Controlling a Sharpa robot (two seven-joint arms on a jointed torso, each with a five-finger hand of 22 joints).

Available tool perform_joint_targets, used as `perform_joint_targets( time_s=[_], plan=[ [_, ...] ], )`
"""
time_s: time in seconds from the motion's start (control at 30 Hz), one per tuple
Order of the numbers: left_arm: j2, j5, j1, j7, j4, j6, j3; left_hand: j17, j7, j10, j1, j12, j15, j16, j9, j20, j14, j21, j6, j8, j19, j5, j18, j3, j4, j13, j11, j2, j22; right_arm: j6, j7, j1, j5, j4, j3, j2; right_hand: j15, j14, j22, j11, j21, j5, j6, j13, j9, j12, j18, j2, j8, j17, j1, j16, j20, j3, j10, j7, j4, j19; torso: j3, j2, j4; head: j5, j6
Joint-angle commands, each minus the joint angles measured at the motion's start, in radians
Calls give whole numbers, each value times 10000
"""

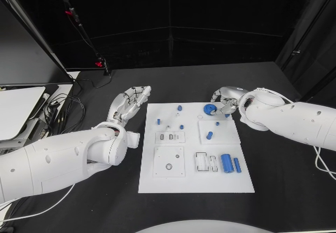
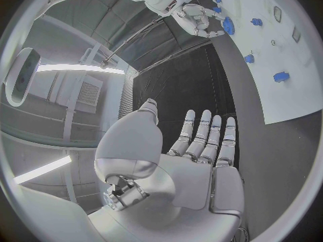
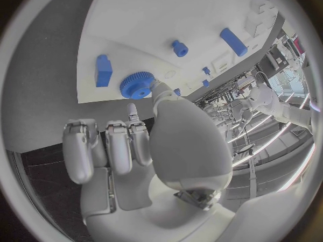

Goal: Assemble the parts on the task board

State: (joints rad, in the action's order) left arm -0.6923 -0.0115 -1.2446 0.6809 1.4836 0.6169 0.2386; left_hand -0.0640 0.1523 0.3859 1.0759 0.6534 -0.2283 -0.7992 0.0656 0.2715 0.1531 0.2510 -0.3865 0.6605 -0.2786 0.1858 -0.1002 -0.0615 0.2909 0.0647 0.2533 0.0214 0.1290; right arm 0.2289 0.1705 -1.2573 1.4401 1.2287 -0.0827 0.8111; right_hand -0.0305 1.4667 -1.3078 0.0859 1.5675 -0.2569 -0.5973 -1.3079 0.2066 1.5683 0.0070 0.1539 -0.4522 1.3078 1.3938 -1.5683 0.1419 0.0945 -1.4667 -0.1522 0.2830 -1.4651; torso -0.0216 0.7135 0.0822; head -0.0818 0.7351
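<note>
Head view has the white rectangular task board [image 1: 196,182] flat in the middle of the black table [image 1: 280,174], with small blue parts scattered on it. Right silver hand [image 1: 224,99] is over the board's far right corner, thumb and a fingertip on a blue toothed gear wheel [image 1: 209,109] that sits on the board there; the right wrist view shows the same gear [image 3: 137,85] touched at its rim, other fingers curled in. Whether it's really gripping it, can't tell. Left silver hand [image 1: 129,104] hovers just off the board's far left corner, fingers straight and spread, holding nothing. A big blue cylinder [image 1: 226,162] lies near the board's near right edge.
</note>
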Motion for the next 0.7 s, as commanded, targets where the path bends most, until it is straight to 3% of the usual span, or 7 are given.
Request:
perform_joint_targets(
  time_s=[0.03, 0.5, 0.67, 0.7],
  plan=[
    [-5, -67, -12, 2722, 11, -51, -9, 0, 1383, 35, 34, 26, -55, -25, 2, 10, 40, 32, -66, -66, -9, 63, -106, -51, 10, -7, 4, 89, 0, -248, 95, -12, 209, -26, 4, -44, 64, 1041, -2630, -94, 33, 58, -2, -2629, 21, 25, -70, -24, -96, 2630, 106, -25, -51, 89, -1040, 77, 21, -1057, -1, -2, 0, -19, 16],
    [-29, -67, -12, 2702, 3, -41, -9, 1, 1383, 36, 48, 23, -58, -23, 1, 12, 40, 38, -66, -71, -10, 80, -106, -54, 11, -8, 5, 110, 2, -106, 132, 0, 363, -102, 5, -201, 153, 1041, -2630, -206, 33, 107, -465, -2629, 35, 25, -70, -332, -404, 2630, 270, -25, -138, 306, -1040, 223, -14, -1057, -4, -7, -10, 0, 40],
    [-41, -66, -12, 2693, -2, -41, -9, 1, 1384, 37, 53, 22, -59, -22, 1, 12, 41, 35, -66, -73, -3, 85, -105, -56, 12, -8, 6, 118, 0, -2, 244, 1, 367, -97, 5, -222, 184, 1041, -2630, -223, 33, 102, -1257, -2629, -85, 25, -70, -457, -343, 2630, 260, -25, -187, 404, -1040, 254, -46, -1057, -3, -7, -7, -12, 40],
    [-44, -66, -12, 2696, -3, -36, -10, 1, 1384, 37, 53, 22, -59, -22, 1, 12, 41, 35, -66, -73, -3, 85, -105, -56, 12, -8, 6, 118, 0, 9, 271, 2, 367, -97, 5, -228, 173, 1041, -2630, -221, 33, 94, -1435, -2629, -187, 25, -70, -459, -169, 2630, 255, -25, -185, 433, -1040, 244, -50, -1057, -2, -8, -9, -17, 40]
  ],
)
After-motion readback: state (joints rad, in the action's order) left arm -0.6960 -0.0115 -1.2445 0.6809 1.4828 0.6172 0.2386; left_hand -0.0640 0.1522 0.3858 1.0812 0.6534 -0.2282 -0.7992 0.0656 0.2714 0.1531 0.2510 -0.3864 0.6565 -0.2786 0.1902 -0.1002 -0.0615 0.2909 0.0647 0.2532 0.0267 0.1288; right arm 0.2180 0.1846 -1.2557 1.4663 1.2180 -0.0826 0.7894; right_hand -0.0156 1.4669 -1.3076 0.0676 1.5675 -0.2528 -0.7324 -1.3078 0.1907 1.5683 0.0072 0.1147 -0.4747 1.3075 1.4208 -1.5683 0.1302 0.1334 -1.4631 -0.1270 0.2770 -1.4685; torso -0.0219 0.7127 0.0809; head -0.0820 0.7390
